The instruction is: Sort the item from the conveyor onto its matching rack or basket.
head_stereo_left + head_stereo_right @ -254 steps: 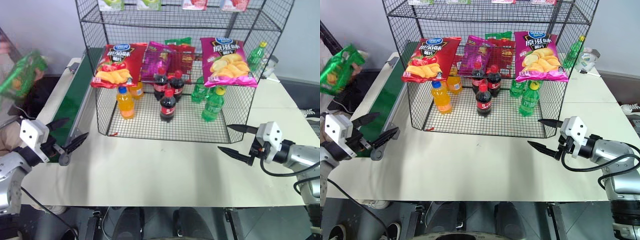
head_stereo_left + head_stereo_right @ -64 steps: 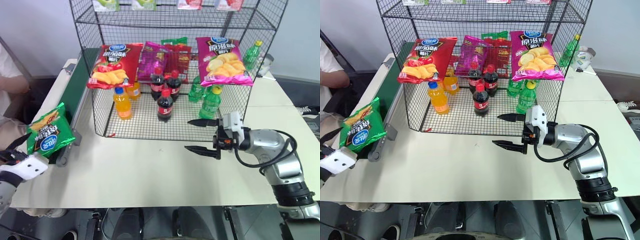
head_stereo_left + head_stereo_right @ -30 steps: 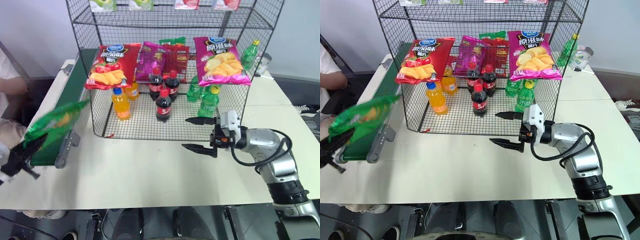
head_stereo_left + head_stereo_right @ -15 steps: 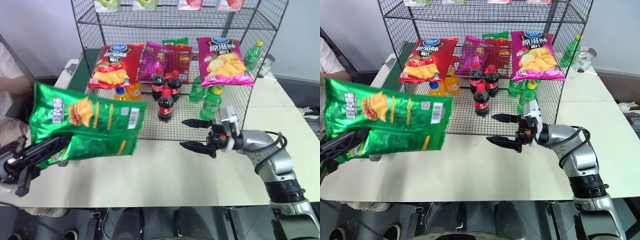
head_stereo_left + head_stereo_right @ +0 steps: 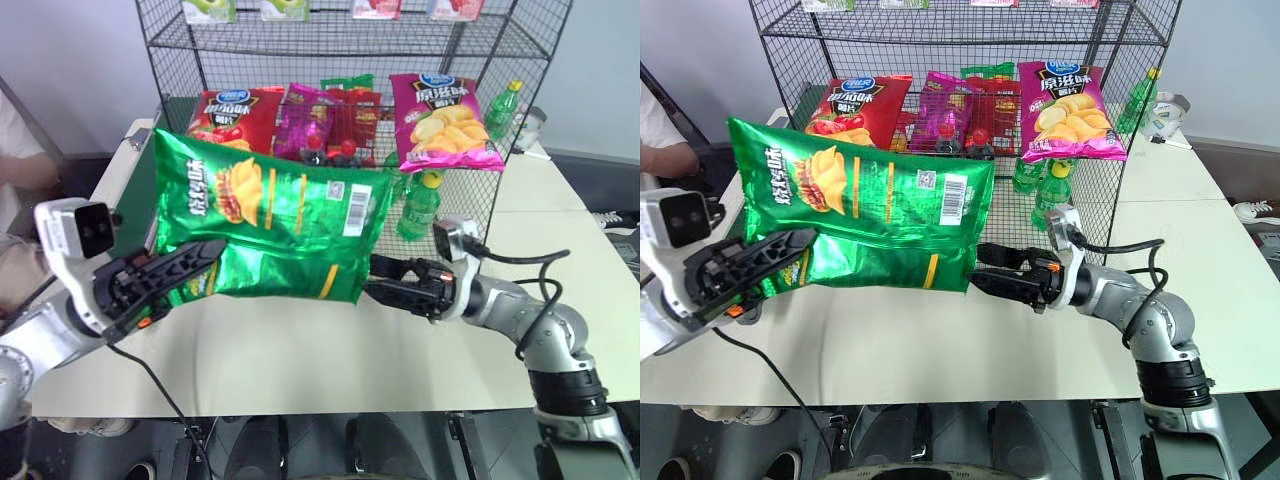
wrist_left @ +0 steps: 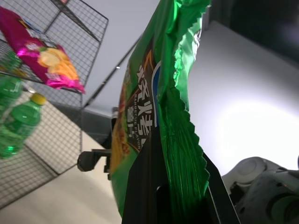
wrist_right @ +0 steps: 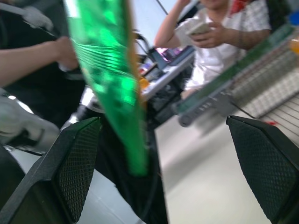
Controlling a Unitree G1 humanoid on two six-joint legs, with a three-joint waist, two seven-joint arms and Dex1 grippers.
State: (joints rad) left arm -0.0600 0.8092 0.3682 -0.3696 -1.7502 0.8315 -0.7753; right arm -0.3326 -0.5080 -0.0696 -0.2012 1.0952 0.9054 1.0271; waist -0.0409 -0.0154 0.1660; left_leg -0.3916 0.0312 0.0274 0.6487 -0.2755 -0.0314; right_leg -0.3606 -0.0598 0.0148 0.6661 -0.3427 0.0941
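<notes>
While the left gripper (image 5: 185,268) pinches one end of the green crisp bag (image 5: 270,225) tightly, the bag hangs sideways above the table (image 5: 300,350), before the black wire rack (image 5: 480,60). Its back shows a white barcode label and pictured crisps. The right gripper (image 5: 990,268) has jaws spread wide at the bag's other end. The rack holds a red crisp bag (image 5: 225,108), a magenta crisp bag (image 5: 440,120) and green bottles (image 5: 418,210).

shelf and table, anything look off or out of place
On the wire shelf, the red crisp bag and the pink crisp bag droop forward over the tier's front edge rather than lying flat. The green crisp bag is in the air over the table, pinched at one end by the left gripper. Nothing is spilled.
</notes>
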